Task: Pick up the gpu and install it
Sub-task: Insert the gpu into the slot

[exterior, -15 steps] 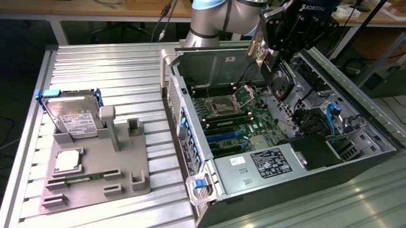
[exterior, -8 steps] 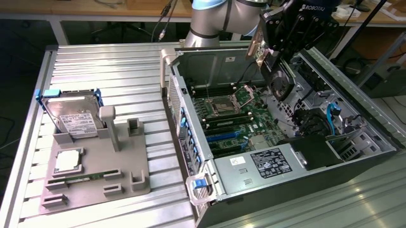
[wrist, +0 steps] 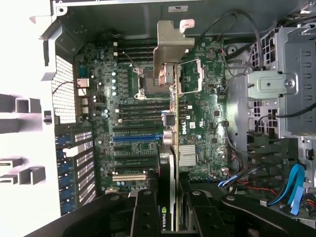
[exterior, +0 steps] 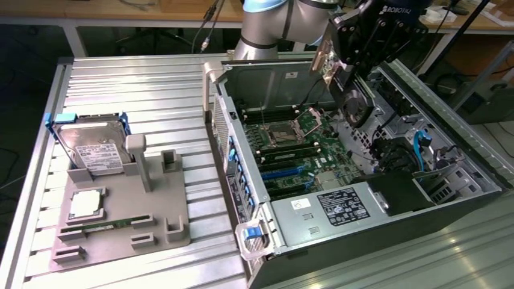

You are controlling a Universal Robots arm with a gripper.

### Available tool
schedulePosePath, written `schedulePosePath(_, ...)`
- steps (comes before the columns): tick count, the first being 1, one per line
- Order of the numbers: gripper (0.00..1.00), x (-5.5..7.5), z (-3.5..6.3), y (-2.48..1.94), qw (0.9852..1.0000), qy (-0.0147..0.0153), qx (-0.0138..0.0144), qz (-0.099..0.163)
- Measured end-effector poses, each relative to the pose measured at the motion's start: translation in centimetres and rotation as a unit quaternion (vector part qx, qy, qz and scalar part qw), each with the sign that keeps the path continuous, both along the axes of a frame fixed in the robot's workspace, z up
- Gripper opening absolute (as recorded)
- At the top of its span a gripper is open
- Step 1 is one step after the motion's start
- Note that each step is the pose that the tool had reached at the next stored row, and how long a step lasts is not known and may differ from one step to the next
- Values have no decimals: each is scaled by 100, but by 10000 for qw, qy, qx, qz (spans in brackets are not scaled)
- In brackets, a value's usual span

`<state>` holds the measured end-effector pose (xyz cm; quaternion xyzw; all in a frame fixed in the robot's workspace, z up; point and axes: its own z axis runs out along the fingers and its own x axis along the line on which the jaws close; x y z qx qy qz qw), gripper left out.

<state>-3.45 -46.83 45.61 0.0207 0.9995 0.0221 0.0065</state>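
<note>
Gripper [exterior: 359,65] clamped on gpu [exterior: 357,107], black fingers [wrist: 147,213] either side of card; card edge-on in wrist view. Gpu hangs upright over motherboard [exterior: 299,150] in open PC case [exterior: 265,81]; can't tell if touching slot. Silver bracket [wrist: 170,44] at card's far end from gripper. Writing: "ROBOTIQ" on gripper body, "NVIDIA" on card edge. Hard drive [exterior: 96,152] w/ white label, txt unreadable, on grey tray [exterior: 165,232] at exterior view's left, well apart.
</note>
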Motion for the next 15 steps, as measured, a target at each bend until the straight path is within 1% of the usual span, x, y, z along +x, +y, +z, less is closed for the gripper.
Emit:
schedulePosePath(6,27,0,0,0,9998,0,0,206)
schedulePosePath(10,27,0,0,0,9993,0,0,365)
schedulePosePath(13,27,0,-1,0,9988,0,1,487)
schedulePosePath(14,27,0,0,0,9985,0,0,551)
schedulePosePath(15,27,0,0,0,9978,0,0,669)
